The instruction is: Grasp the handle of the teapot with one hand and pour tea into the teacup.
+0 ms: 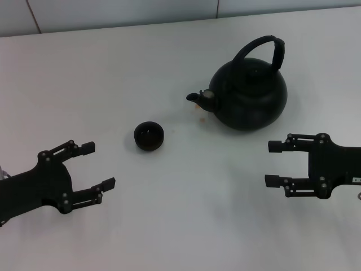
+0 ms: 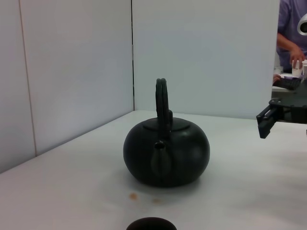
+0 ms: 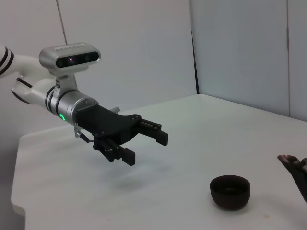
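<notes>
— On the white surface (image 1: 169, 226), what do you have in front of you?

— I see the large round matte-black teapot (image 1: 251, 99) toward the far right, upright, its short spout aimed at the small round black handleless teacup (image 1: 149, 136). The cup sits apart from the pot, nearer the middle. The black arched handle (image 1: 265, 48) stands up over the lid with nothing touching it.

— And your tools?

— My right tool (image 1: 273, 164) hovers just in front of the teapot, fingers spread wide, holding nothing, not in contact with the pot. My left tool (image 1: 98, 165) hangs at the near left, also spread wide and empty, well apart from the cup.

— Anything else on the surface?

— A couple of small brownish spots (image 2: 133, 196) between spout and cup. In the left wrist view a person in a blue shirt (image 2: 290, 38) shows past the white partition.
</notes>
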